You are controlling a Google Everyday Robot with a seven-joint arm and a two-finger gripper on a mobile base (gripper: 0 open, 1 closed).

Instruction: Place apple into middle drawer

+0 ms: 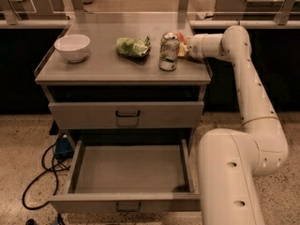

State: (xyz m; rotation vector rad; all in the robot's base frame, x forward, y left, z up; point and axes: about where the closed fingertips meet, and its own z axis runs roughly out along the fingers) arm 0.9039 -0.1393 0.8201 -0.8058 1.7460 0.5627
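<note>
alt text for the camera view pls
The robot's hand is at the apple, right of a drink can on the cabinet top; a green snack bag and white bowl sit further left. Below, the middle drawer is open.

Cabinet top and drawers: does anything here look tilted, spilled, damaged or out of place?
Nothing stands out. The bowl and the can stand upright, with the snack bag lying between them. The tool is at the apple, just right of the can. The open middle drawer sits straight.

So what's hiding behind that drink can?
A bit of the apple peeks out beside the drink can, at the gripper; the rest is covered.
</note>
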